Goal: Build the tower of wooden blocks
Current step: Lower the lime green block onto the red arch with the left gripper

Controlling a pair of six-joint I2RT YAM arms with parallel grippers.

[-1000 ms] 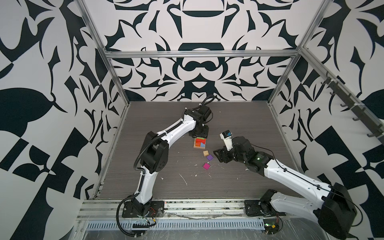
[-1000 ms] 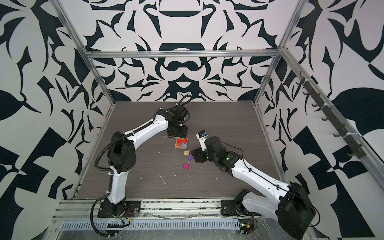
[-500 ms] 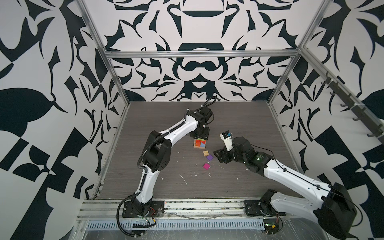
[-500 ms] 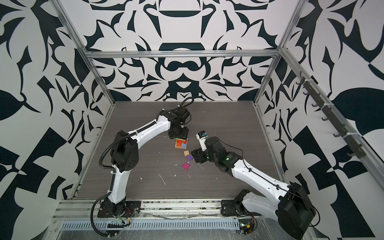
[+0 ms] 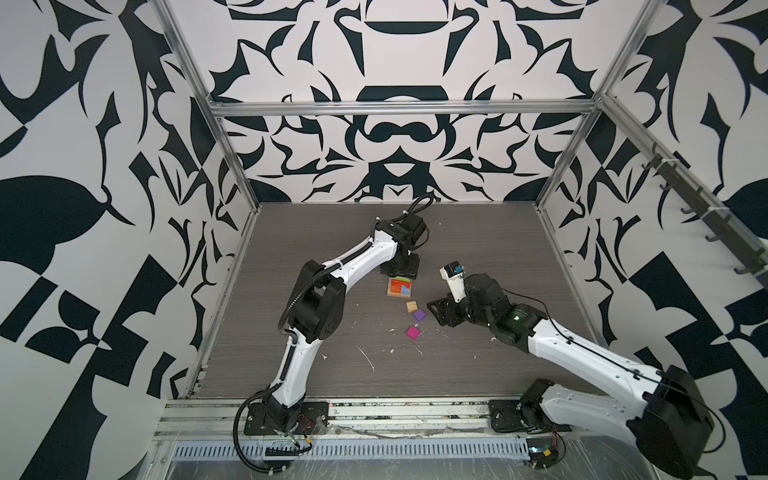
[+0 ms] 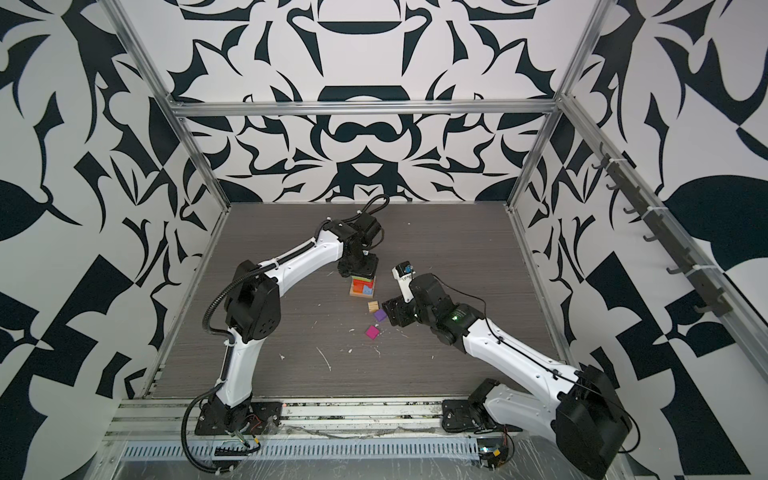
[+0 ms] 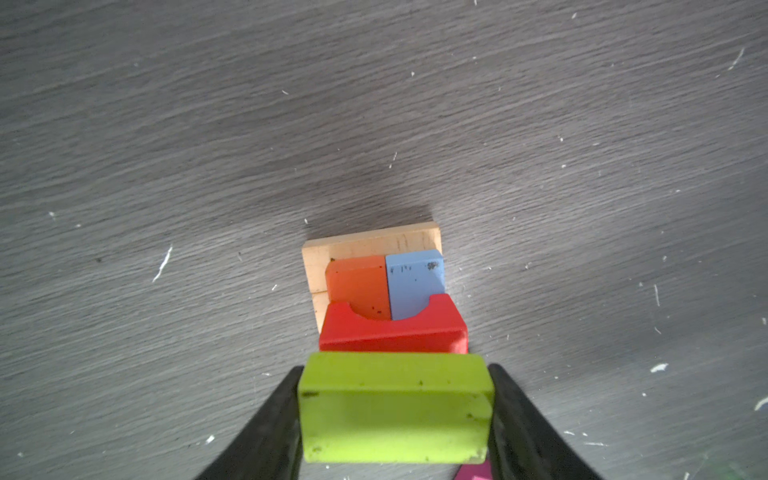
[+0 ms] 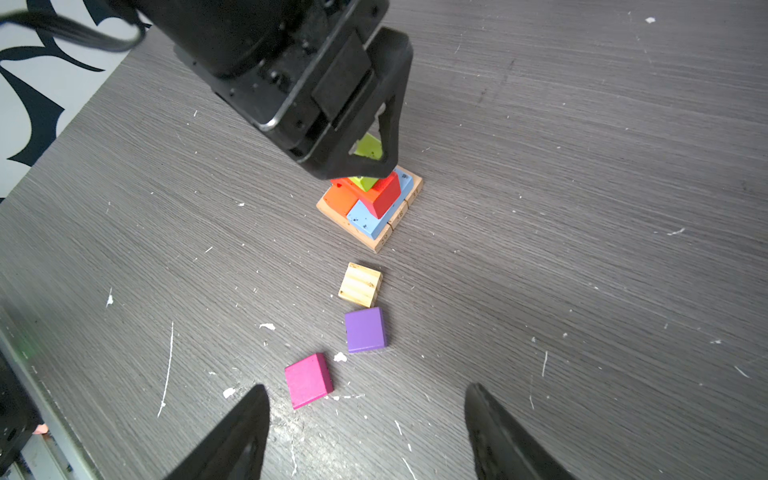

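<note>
While the left tool [image 7: 395,370] clamps the lime-green block [image 7: 395,419] over the wood block tower [image 7: 390,332], placement is in hand: lower it squarely, then release. Right tool [image 8: 365,388] stands apart, empty.

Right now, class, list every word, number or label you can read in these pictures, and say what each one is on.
"20": side edge of the wood base, faint, right wrist view.
"48": same edge, next base block, faint.
"31": same edge, third base block, faint.
Nothing else is legible.
</note>
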